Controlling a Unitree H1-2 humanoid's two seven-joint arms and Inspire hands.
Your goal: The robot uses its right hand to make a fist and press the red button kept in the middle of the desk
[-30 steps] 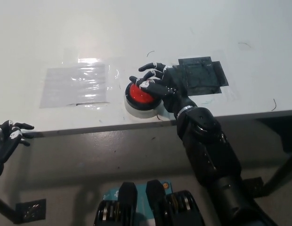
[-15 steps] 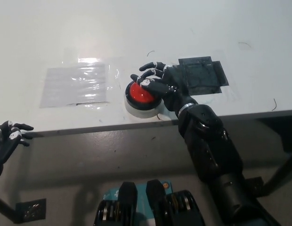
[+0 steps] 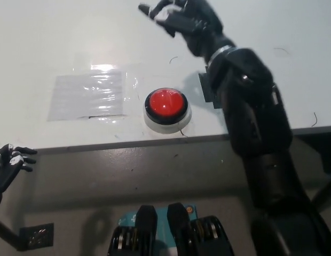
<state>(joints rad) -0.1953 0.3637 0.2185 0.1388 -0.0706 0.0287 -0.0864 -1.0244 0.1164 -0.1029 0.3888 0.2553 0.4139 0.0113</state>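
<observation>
right hand (image 3: pixel 182 20) blurred, above red button (image 3: pixel 166 103)

Bright overhead light washes the white desk (image 3: pixel 75 42) pale. Glare glints on the clear tape patch (image 3: pixel 88 96) and softly on the red button (image 3: pixel 166 102). The raised right hand (image 3: pixel 181 18) is motion-blurred. The floor below lies dim and shadowed.

One red button (image 3: pixel 166 104), one clear plastic sheet (image 3: pixel 88 96), one desk (image 3: pixel 58 42), two robot hands.
</observation>
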